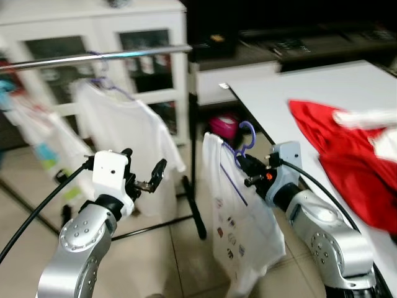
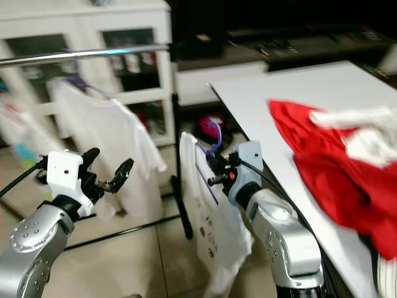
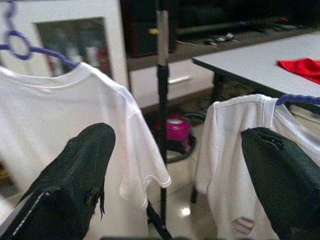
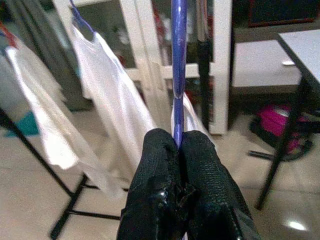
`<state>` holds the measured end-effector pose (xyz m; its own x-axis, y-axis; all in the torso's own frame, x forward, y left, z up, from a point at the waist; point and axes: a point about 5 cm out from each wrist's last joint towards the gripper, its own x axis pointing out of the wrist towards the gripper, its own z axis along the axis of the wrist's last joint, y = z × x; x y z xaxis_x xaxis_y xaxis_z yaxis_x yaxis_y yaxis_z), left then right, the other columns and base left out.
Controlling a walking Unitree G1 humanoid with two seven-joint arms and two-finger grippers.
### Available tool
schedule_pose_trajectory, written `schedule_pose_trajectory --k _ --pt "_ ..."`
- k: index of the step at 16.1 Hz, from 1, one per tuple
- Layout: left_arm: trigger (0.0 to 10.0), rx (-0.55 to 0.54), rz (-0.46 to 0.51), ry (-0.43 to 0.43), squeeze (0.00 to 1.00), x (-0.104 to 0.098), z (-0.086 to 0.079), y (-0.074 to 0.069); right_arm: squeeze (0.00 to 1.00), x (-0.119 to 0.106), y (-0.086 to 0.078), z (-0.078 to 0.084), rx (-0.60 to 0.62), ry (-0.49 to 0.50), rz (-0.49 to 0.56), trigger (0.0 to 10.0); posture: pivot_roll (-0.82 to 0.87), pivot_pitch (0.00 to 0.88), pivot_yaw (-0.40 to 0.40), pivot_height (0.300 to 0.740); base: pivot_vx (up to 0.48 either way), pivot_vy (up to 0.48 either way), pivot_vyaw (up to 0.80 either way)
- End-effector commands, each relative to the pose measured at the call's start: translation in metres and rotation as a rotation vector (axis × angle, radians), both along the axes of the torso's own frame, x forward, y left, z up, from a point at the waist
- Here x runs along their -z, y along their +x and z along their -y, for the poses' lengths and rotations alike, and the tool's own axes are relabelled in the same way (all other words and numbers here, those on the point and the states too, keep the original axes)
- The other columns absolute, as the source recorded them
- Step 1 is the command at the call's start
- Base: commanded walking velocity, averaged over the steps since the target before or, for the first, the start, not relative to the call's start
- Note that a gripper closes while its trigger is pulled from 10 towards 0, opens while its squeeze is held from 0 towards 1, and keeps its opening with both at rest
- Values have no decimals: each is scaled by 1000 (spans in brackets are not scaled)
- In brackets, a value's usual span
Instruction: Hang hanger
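A: A silver clothes rail [image 1: 93, 57] is standing before a white glass-door cabinet [image 1: 158, 56], left of the white desk [image 1: 322, 93]. How far along?

B: Two white shirts are hanging already. The purple wire hanger [image 1: 243, 146] with its white T-shirt [image 1: 239, 217] is waiting beside the desk, well short of the rail.

A: Claws?

B: The right claw [image 4: 178, 145] is pinching the hanger; the left claw [image 1: 144, 169] is gaping, touching nothing.
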<state>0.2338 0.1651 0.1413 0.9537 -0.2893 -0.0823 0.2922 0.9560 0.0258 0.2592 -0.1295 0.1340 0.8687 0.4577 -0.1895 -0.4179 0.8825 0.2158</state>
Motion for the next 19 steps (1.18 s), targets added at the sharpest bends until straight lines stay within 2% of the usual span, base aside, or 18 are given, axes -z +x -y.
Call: schedule_pose_trajectory --k 1,3,7,19 --pt "10000 27 -16 -11 0 0 5 1 0 -5 1 6 37 19 13 10000 -109 0 33 740 0 0 0" --pt "10000 39 -18 -3 0 0 6 3 0 -5 5 9 76 -22 15 10000 -116 0 37 740 0 0 0" --pt "10000 55 -35 -5 0 2 9 3 0 -8 4 9 86 0 25 10000 -120 0 37 740 0 0 0" --pt "10000 56 -40 1 0 2 8 4 0 -9 5 5 54 -16 33 10000 -118 0 26 740 -293 0 0"
